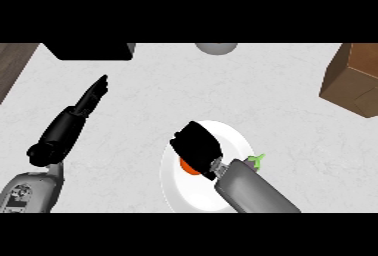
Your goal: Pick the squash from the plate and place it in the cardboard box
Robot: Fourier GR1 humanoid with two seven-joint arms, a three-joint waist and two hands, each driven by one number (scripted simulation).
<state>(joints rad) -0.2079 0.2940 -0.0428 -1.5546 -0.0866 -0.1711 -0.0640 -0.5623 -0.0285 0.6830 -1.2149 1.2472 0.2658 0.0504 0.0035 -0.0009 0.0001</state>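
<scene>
A white plate (235,137) lies on the counter at lower centre. My right hand (196,144) hovers over its left half, seen from the back, and hides most of what lies there. An orange piece of the squash (187,166) shows under the wrist, and a green stem end (256,161) sticks out on the forearm's right side. Whether the hand touches the squash is hidden. The brown cardboard box (354,80) stands at the upper right edge, well away from the plate. My left hand (90,97) rests at the left, fingers straight and pointing up and to the right.
A black block (88,51) sits at the counter's back left, and a grey round object (216,47) at the back centre. A dark wooden strip (13,62) borders the counter on the left. Bare white counter (280,90) lies between plate and box.
</scene>
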